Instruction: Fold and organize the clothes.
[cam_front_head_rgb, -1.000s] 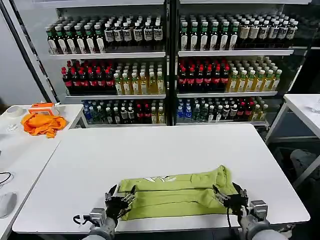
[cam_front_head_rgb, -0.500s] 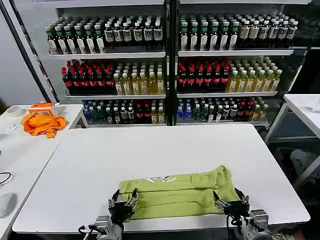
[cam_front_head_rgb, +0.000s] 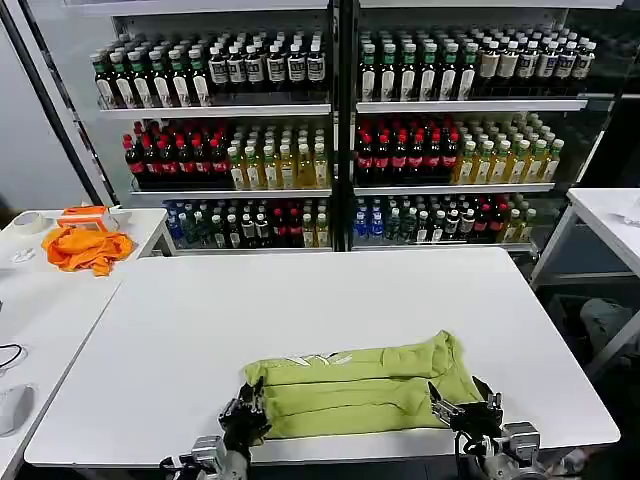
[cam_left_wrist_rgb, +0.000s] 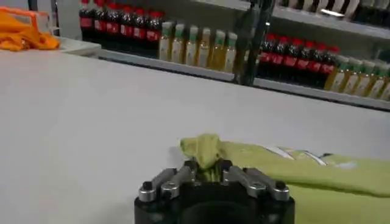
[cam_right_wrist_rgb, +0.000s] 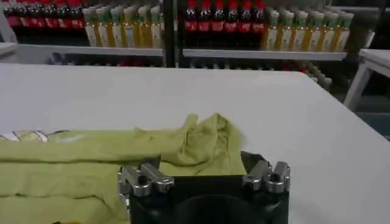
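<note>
My white table (cam_front_head_rgb: 330, 300) carries the T-shirt (cam_front_head_rgb: 365, 384) near its front edge, close to me and well apart from the drinks shelves (cam_front_head_rgb: 340, 130) behind. I judge the folding about halfway: the shirt already lies as a long narrow band, its two long sides turned in so a seam runs lengthwise down the middle, but it has not yet been folded end over end into a compact stack, and nothing shows it placed anywhere final. From the head camera I get that whole outline, plus the orange cloth (cam_front_head_rgb: 85, 248) on the side table to my left, which I leave alone. The wrist cameras give me what the head camera hides. On the left one, my left end effector (cam_left_wrist_rgb: 210, 175) is closed on a bunched corner of the shirt, which pokes up between its fingers. On the right one, my right end effector (cam_right_wrist_rgb: 204, 175) stands with its fingers spread wide at the shirt's other end, the ruffled cloth lying just beyond them, gripping nothing as far as I can see.
</note>
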